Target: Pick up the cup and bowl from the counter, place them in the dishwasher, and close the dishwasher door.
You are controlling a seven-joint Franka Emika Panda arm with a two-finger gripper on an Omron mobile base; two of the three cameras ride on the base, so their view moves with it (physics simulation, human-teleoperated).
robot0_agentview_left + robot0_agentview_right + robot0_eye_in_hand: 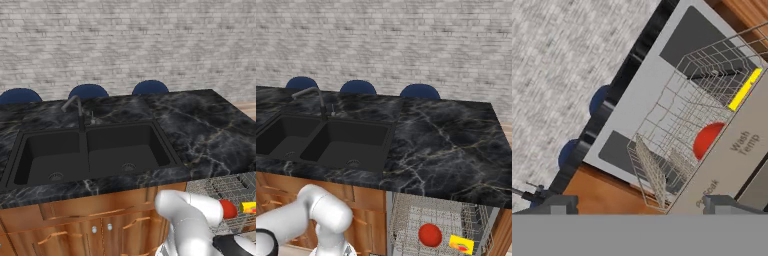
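From the left base view I see the black marble counter [210,130] with its double sink [90,152] and faucet [75,107]. At the lower right the dishwasher [230,187] stands open with its wire rack pulled out. The red bowl [229,209] sits in that rack and the yellow cup [248,207] lies just beside it, so I judge both loading steps done.

In the right base view the bowl [429,235] rests low in the grey wire rack [406,220] under the counter edge [446,187], and the cup [461,244] lies on its side near it, apart from it. Three blue stools [419,91] stand behind the counter.

In the hand view I look down on the rack [677,135] and the dishwasher door [732,160], a flat grey panel printed with "Wash Temp". The bowl [708,140] and the cup [744,90] show past its edge. The gripper [634,205] has its two dark fingertips [559,205] set wide apart with nothing between them.

What is left, I judge, is the door. It is a stiff, hinged, smooth panel: nothing to pinch, and a tip could slide on it. I would push near its free top edge, far from the hinge, where it should swing most easily.
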